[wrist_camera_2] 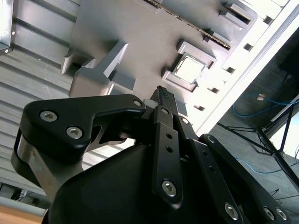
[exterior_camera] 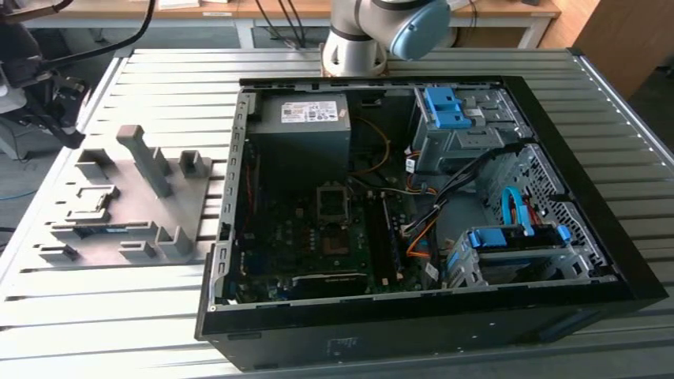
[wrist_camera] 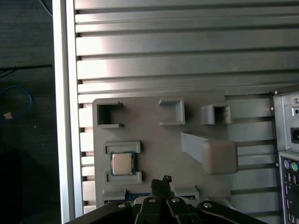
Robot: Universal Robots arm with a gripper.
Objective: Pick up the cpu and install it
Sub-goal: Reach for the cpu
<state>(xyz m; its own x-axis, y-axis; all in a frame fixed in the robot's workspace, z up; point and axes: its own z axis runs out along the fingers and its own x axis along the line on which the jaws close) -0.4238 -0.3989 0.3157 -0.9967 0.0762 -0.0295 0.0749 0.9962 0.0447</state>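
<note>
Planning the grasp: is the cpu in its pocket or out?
In: the cpu lies flat inside the framed pocket of the grey holder plate.

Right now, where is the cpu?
The cpu sits in a square recess of the grey fixture plate, seen in both wrist views; that plate lies on the slatted table at the exterior view's left of the open computer case.
</note>
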